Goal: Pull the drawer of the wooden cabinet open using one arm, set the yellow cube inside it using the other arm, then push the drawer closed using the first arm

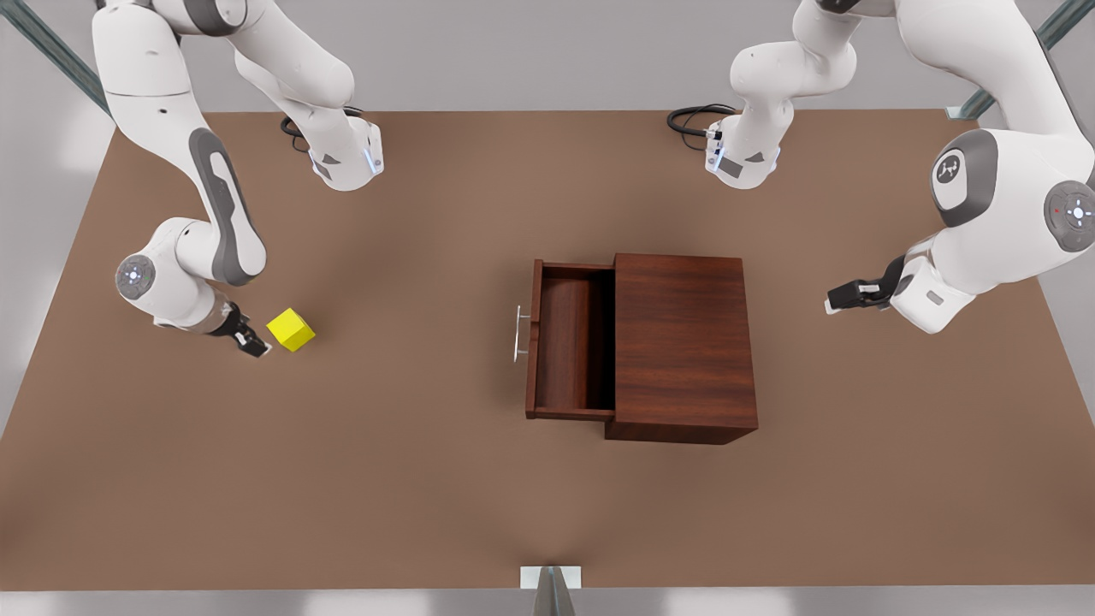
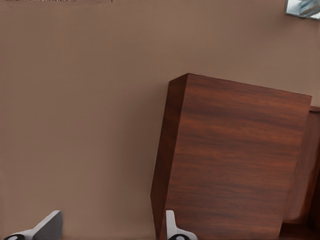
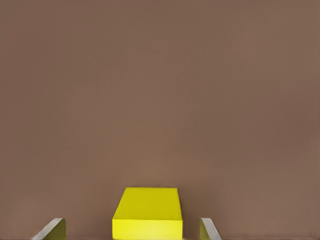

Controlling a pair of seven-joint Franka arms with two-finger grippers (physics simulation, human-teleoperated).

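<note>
The wooden cabinet [image 1: 684, 342] stands mid-table, and its drawer [image 1: 571, 342] is pulled out toward the front view's left, with nothing inside and the silver handle [image 1: 519, 334] in front. The yellow cube [image 1: 291, 329] rests on the table at the front view's left. My right gripper [image 1: 255, 345] sits low right beside it, open. In the right wrist view the cube [image 3: 147, 212] lies between the open fingertips [image 3: 52, 229] of that gripper [image 3: 131, 231]. My left gripper [image 1: 834, 299] hovers open at the front view's right, beside the cabinet [image 2: 235, 160]; its fingertips [image 2: 172, 227] stand wide apart.
The brown table [image 1: 385, 479] stretches wide around the cabinet. Black cables [image 1: 695, 118] lie by the arm bases at the back edge. A small metal bracket [image 1: 550, 577] sits at the near edge.
</note>
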